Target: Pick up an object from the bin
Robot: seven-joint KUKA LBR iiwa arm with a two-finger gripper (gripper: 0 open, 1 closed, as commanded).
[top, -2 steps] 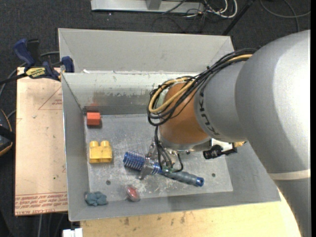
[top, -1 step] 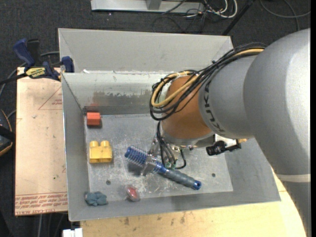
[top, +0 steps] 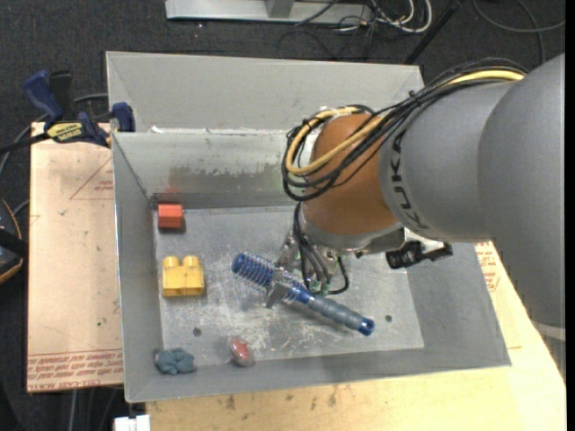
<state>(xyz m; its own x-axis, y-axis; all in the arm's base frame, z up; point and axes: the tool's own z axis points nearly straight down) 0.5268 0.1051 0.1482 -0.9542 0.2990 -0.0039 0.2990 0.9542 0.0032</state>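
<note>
Only readable text here: dark lettering [top: 402, 189] "KU…" on the grey arm [top: 485, 142], just right of the orange wrist cover [top: 346, 182]. It runs sideways down the housing, and the rest of the word curves out of sight. No other legible print.

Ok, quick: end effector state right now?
End effector: cannot be told whether open or closed. It is down at the neck of the blue brush in the middle of the bin.
</note>
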